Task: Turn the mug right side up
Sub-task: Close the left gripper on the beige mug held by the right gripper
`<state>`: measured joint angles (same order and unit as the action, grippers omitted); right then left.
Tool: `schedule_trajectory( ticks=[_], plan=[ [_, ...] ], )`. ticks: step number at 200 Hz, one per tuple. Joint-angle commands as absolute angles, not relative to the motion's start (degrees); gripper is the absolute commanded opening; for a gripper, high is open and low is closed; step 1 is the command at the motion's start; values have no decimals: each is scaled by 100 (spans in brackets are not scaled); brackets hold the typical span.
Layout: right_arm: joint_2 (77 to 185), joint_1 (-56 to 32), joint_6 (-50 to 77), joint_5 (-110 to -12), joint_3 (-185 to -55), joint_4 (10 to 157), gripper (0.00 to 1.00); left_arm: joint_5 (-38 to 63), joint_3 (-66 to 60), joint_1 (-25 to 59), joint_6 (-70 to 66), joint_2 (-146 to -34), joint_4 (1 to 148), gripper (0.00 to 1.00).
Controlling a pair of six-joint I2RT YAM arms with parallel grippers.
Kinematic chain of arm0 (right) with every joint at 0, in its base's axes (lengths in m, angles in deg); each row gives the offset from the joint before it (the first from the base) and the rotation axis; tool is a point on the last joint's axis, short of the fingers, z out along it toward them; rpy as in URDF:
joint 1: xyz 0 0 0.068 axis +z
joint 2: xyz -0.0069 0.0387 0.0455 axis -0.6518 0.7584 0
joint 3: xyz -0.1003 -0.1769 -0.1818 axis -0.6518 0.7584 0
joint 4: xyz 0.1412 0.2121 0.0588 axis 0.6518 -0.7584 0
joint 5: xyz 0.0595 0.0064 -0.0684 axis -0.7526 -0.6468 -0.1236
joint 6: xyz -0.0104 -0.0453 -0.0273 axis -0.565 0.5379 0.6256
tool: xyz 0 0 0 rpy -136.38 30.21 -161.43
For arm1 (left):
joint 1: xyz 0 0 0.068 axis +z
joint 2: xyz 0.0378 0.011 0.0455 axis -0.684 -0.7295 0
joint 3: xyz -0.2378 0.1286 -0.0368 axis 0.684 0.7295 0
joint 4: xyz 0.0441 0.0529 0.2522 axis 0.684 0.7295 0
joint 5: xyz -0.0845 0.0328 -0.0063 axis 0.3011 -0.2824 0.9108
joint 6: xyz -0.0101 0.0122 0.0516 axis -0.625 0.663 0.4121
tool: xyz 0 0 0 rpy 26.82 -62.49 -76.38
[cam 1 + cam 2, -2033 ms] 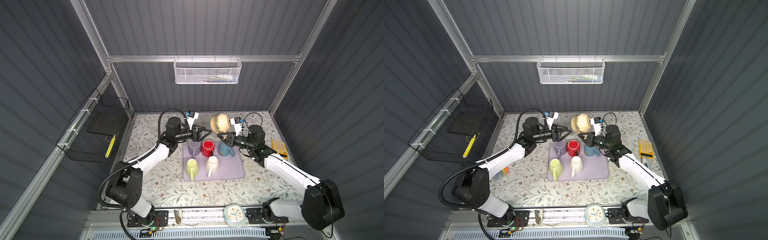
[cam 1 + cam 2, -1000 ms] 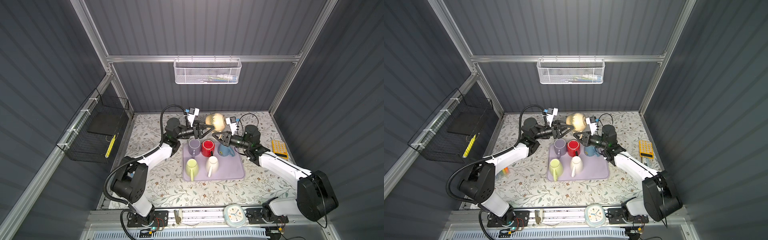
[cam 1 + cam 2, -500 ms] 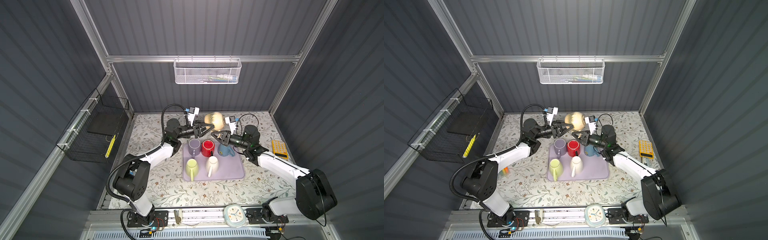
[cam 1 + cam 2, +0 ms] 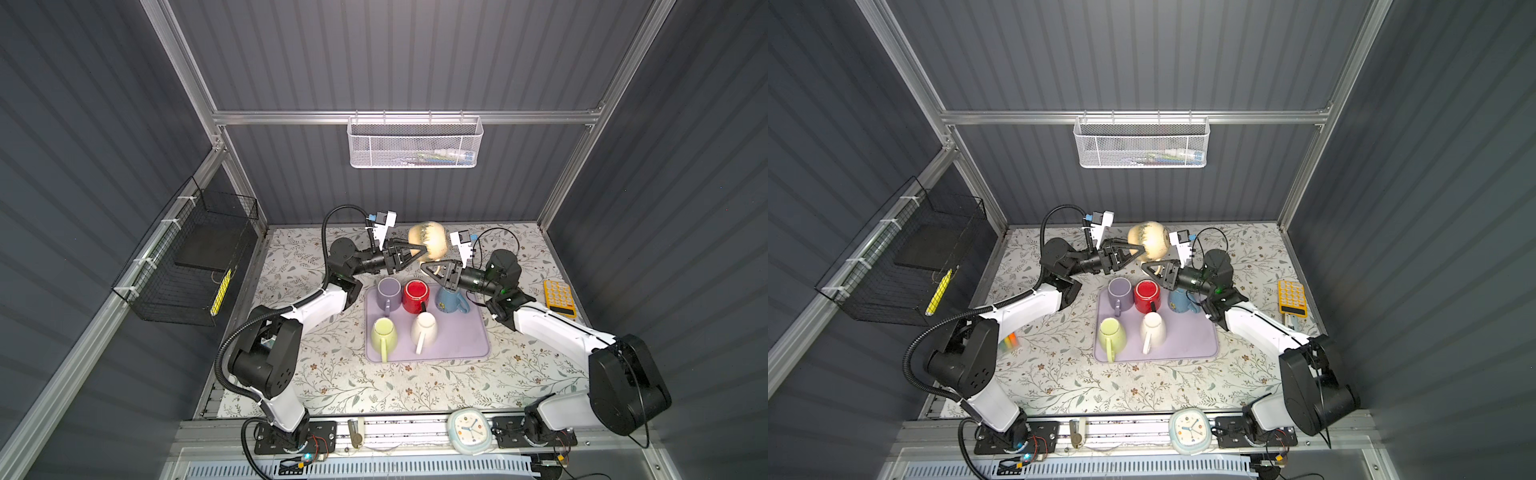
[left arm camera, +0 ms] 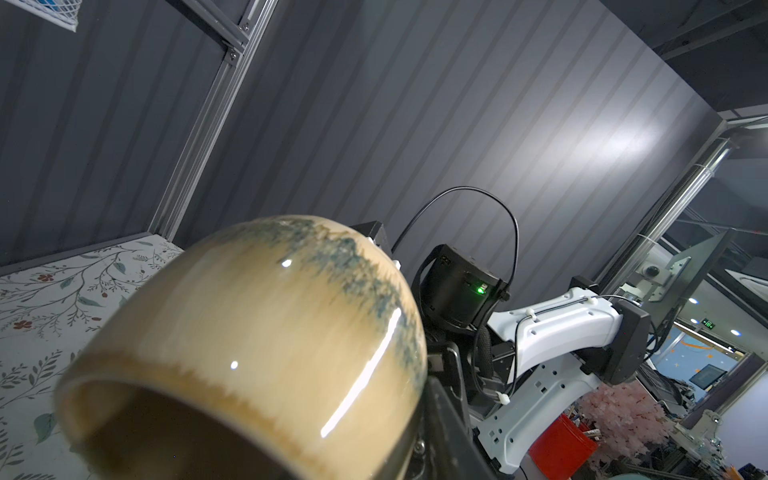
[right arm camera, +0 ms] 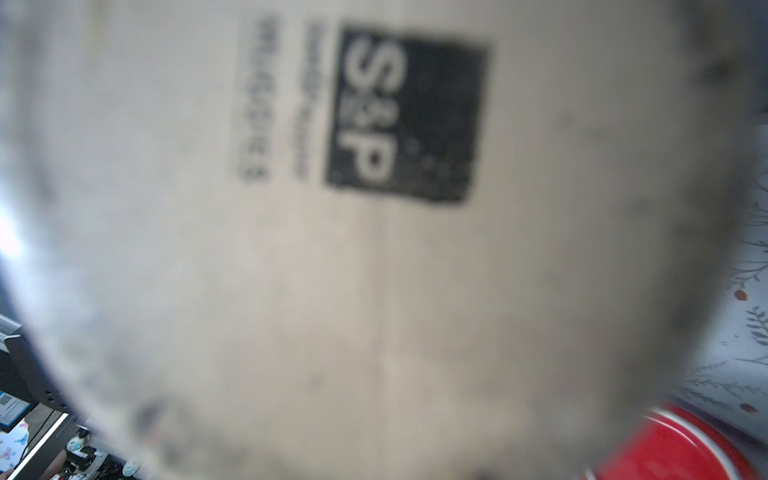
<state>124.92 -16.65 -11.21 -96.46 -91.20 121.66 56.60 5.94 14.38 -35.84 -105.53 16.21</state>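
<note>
Grey ribbed walls are enclosing the floral-patterned table [image 4: 332, 374], which is carrying a purple tray [image 4: 465, 345] at its centre. Over the strip between the tray and the table's far edge, the beige mug [image 4: 430, 241] is hanging in the air, lying on its side, with its mouth facing the left hand [image 4: 424, 248] and its base filling the right wrist view. The right hand [image 4: 424, 267] is gripping the mug by its handle, jaws narrow. The left hand is touching the mug's rim, one finger lying along the outer wall; whether it is clamping cannot be told.
</note>
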Motion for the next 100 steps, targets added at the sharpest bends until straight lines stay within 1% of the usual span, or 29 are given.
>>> schedule_trajectory(
  ticks=[1, 80, 100],
  plan=[
    [12524, -1629, -964, -9505, -9296, 12892, 14, 5798, 347, 1354, -3880, -10725, 1262, 24],
    [12699, -1630, -1235, -9635, -9219, 13512, 29, 5950, 160, 1363, -4996, -11273, -156, 13],
    [12736, -1626, -1297, -9653, -9199, 13651, 32, 5956, 120, 1363, -5084, -11324, -239, 8]
  ],
)
